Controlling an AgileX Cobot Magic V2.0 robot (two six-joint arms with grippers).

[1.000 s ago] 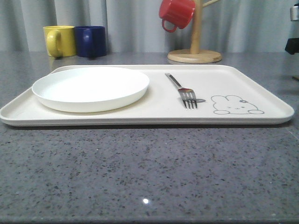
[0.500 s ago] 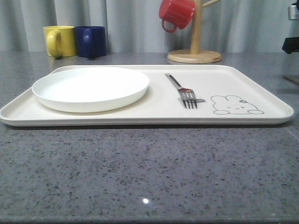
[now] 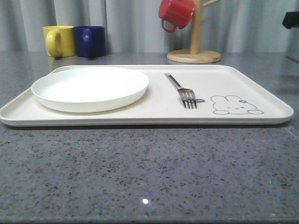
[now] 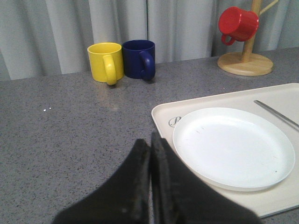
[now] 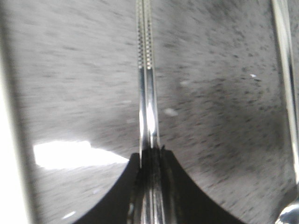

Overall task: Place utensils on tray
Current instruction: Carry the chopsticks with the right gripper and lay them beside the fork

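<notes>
Chopsticks [image 5: 145, 84] are seen in the right wrist view as a pair of slim silver rods held side by side, clamped between the dark fingers [image 5: 135, 186] of the right gripper [image 5: 150, 161] at the lower middle of the frame. Their long axis is directed straight away from the fingers toward the top of the frame, over speckled grey table [image 5: 70, 70]; the ribbed tips are visible near the upper edge. The view is blurred, so contact with the table cannot be judged. A second silver utensil, probably the spoon [image 5: 286, 93], is noted along the right edge of that frame, just beside the held pair but apart from it.

In the front view the tray [image 3: 261, 84] is recorded lying across the middle of the frame, with the round white plate [image 3: 90, 88] on its left half and the fork [image 3: 182, 91] to the right of centre, tines toward the camera, next to the rabbit drawing [image 3: 236, 105]. A dark piece of the right arm is glimpsed at the upper right corner, beyond the tray's right end.

The left gripper [image 4: 150, 144] is seen pressed closed and empty, hovering over bare table at the tray's left corner.

Judgement: the right arm is the nearer, and the chopsticks must be carried leftward onto the free strip of tray beside the fork.
</notes>
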